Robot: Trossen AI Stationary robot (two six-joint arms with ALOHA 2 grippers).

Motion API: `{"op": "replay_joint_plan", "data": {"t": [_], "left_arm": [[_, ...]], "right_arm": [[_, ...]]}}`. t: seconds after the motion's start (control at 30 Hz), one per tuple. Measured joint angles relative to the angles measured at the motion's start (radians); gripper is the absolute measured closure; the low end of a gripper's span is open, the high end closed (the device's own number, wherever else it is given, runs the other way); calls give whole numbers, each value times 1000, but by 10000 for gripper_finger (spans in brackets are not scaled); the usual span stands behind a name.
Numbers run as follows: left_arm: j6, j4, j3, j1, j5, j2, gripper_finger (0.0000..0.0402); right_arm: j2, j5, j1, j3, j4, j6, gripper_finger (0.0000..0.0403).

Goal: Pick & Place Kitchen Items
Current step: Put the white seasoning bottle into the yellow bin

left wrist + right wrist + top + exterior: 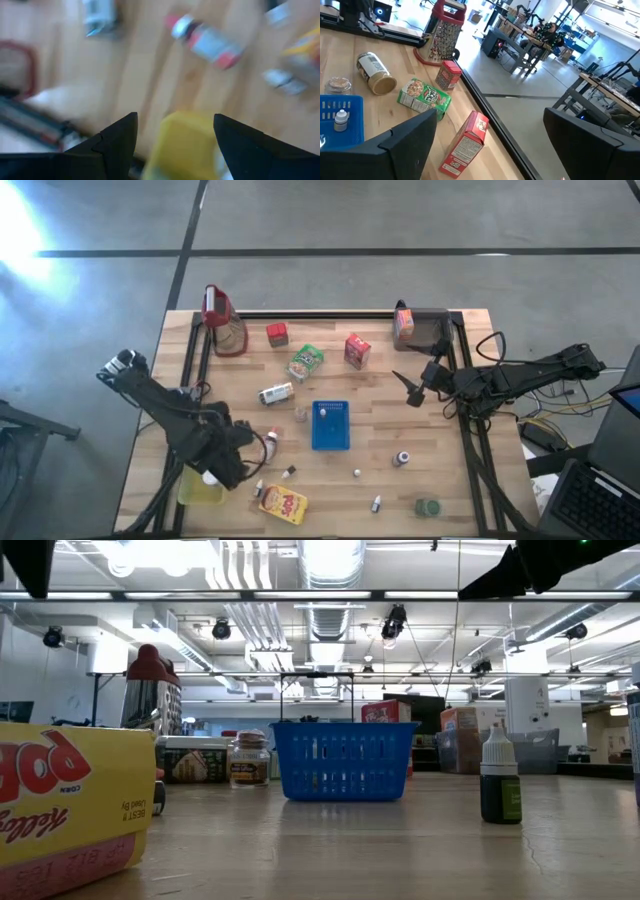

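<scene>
Because my left gripper (175,145) hangs parted over a yellow container (200,488) at the surface's near-left corner, not gripping it, closing off-centre could shove it over the edge. My right gripper (412,390), spread wide and empty, hovers near the red carton (357,351).

A blue perforated basket (331,426) stands near the middle of the wooden table (440,440), its long sides running front to back. A metal grater with a red handle (224,323) stands at the table's far left corner. Beyond the table lies a grey concrete floor (330,225) crossed by dark lines. Black cables (545,420) trail past the table's right edge.
</scene>
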Motion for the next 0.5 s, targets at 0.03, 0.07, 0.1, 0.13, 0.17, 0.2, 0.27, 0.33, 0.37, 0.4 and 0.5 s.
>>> {"op": "replay_joint_plan", "data": {"t": [0.03,0.07,0.1,0.13,0.17,0.2,0.27,0.33,0.37,0.4,0.5], "left_arm": [[-9,-25,-12,0,2,0,136],[-13,-37,-26,0,5,0,136],[-14,-33,-43,-2,10,0,136],[-9,-23,-62,-3,18,0,136],[6,-14,-82,-4,29,0,136],[18,-3,-104,-6,49,1,136],[32,5,-149,-7,85,3,136],[33,2,-194,-7,120,3,136],[33,2,-213,-7,141,3,136],[33,2,-231,-8,159,3,136],[33,20,-276,-9,201,3,136]], "right_arm": [[0,0,0,0,0,0,39],[0,0,0,0,0,1,39],[0,0,0,0,0,0,39],[0,0,0,0,0,0,39],[0,0,0,0,0,0,39],[0,0,0,0,0,1,39],[0,0,0,0,0,5,39],[0,0,0,0,0,2,39],[0,0,0,0,0,0,39],[0,0,0,0,0,0,39],[0,0,0,0,0,5,39]]}}
